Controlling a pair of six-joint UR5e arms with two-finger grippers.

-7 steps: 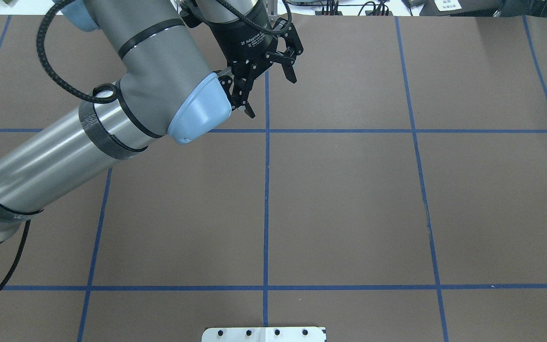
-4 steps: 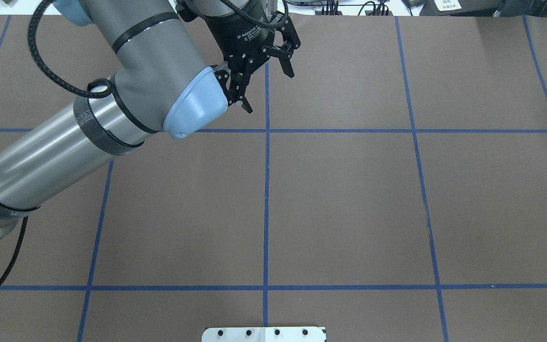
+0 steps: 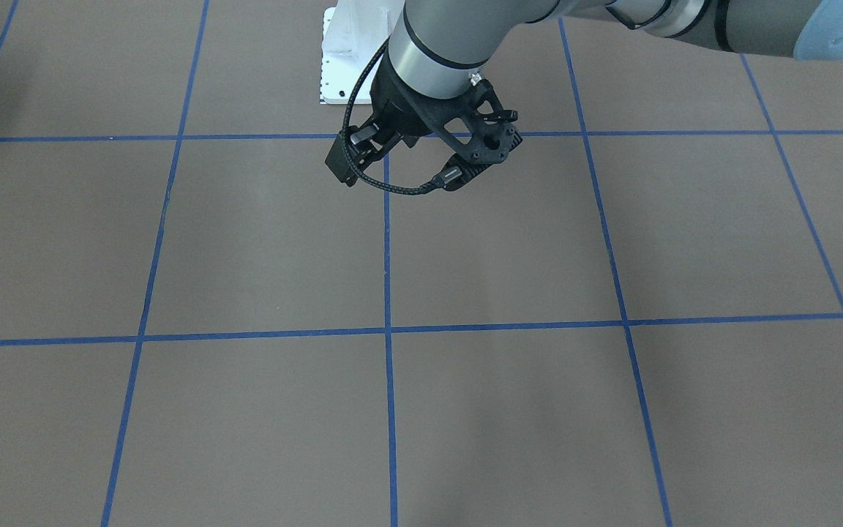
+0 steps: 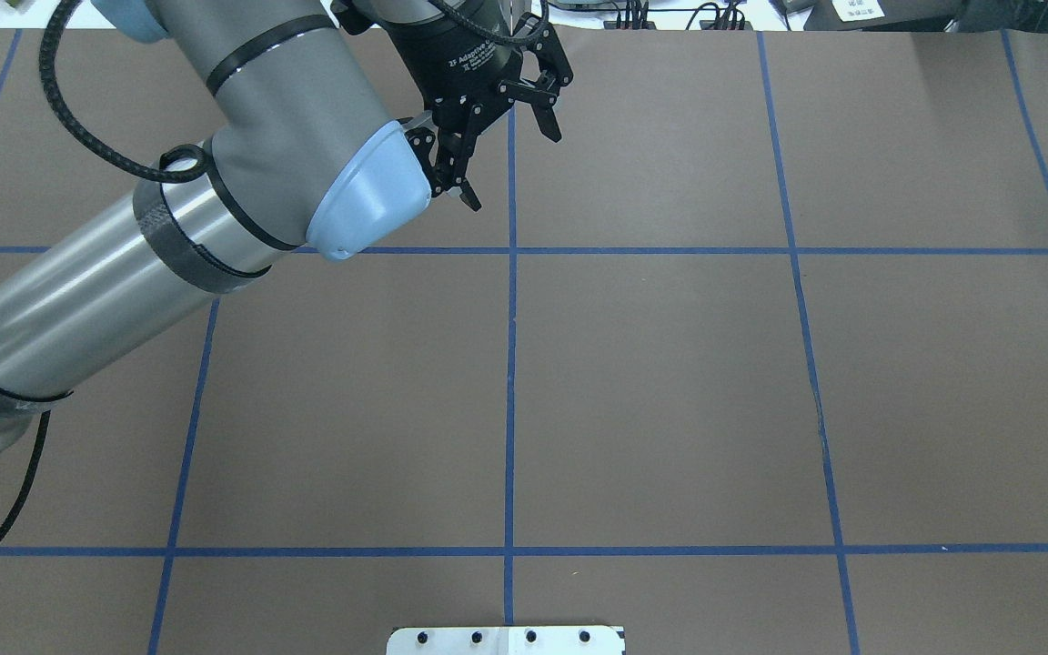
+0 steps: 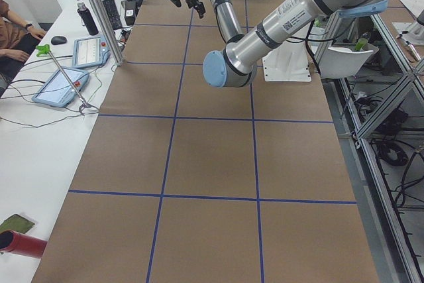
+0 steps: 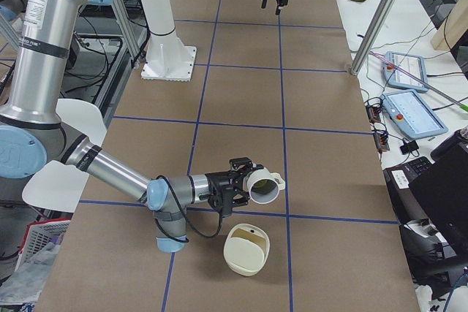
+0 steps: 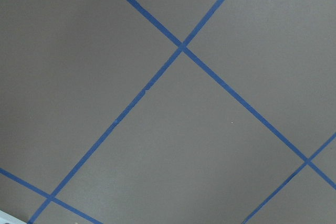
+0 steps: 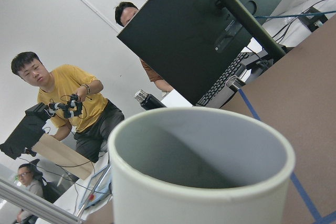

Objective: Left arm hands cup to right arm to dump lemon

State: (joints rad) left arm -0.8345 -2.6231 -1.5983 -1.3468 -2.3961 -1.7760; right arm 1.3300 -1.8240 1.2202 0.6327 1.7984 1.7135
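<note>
Over matte brown table (image 6: 241,144), smooth white cyl. cup (image 8: 173,203), grey inside

Overhead and front cameras face across one table (image 4: 670,382)

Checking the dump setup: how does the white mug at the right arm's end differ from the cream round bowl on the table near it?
The white mug is up off the brown table, tipped on its side; the cream round bowl rests on it, mouth up. Neither the mug nor the bowl shows any fruit. The mug is narrower than the bowl. Both are pale, round, open vessels.
</note>
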